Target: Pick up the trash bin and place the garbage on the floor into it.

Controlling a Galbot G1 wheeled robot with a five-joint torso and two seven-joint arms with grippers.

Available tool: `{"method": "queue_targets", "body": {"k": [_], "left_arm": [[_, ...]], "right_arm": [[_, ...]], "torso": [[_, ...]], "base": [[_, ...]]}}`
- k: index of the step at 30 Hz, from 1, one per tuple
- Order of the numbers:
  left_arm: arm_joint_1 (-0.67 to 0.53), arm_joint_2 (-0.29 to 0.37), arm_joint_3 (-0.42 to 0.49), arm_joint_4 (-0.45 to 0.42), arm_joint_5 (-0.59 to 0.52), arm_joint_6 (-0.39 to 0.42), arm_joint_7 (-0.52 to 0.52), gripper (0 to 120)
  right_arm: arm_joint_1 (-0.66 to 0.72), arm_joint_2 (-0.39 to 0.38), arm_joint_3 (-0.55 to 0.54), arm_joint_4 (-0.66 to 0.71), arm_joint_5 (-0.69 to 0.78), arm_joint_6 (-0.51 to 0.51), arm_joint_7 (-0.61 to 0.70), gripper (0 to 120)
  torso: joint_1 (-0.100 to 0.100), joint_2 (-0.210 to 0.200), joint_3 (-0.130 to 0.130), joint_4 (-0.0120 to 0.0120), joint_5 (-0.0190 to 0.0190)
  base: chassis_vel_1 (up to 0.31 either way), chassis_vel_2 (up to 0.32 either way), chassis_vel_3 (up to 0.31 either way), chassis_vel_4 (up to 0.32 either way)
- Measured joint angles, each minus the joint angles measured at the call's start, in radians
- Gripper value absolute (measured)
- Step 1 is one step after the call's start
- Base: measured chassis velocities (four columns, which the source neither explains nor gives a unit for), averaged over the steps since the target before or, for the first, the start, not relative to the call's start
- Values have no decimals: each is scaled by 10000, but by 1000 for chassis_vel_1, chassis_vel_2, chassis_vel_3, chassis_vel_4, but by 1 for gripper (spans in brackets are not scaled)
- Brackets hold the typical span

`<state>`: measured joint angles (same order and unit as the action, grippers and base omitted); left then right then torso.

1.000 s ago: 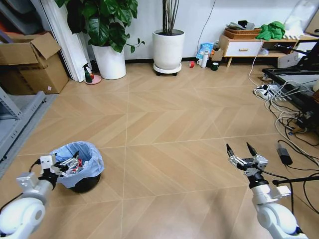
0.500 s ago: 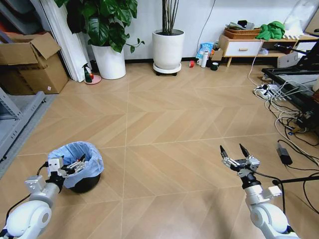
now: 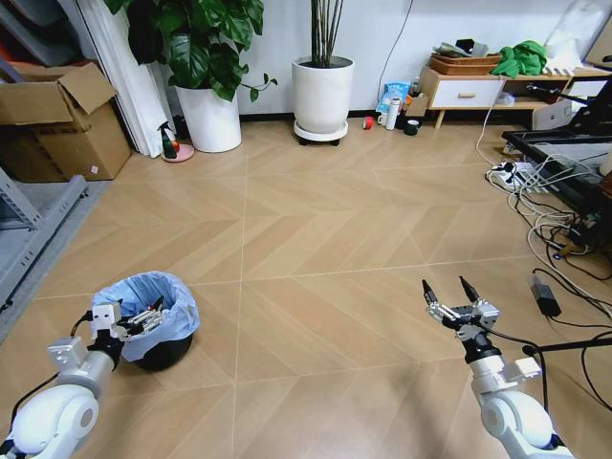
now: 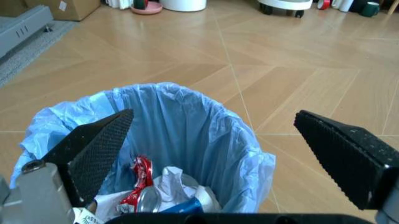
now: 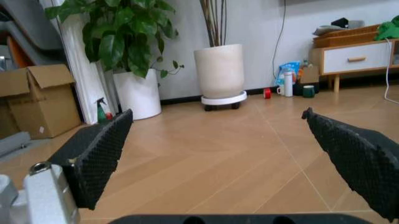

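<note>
A black trash bin (image 3: 164,352) lined in crinkly light-blue plastic stands on tan herringbone floor (image 3: 325,229).

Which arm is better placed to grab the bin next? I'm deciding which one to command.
Left, probably. The left gripper hangs open right over the rim of the trash bin, fingers straddling the blue liner. The right gripper is open too, but over bare floor, far across from the bin.

Since a second ago both arms moved inward; right pincer (image 3: 450,290) shifted left (fingers spread).
</note>
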<state>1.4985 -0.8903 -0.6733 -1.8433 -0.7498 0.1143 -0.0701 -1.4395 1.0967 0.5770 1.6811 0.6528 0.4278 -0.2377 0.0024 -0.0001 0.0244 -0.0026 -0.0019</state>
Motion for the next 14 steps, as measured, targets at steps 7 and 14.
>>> {"method": "queue_targets", "body": {"k": [7,14], "left_arm": [[-3,3,0,5,-4,4,-6,100],[-4,7,0,8,-8,5,-8,100]], "right_arm": [[-2,-1,6,5,-2,0,-1,100],[-2,-1,9,10,-2,0,-1,100]], "torso": [[0,0,0,0,0],[0,0,0,0,0]], "base": [[0,0,0,0],[0,0,0,0]]}}
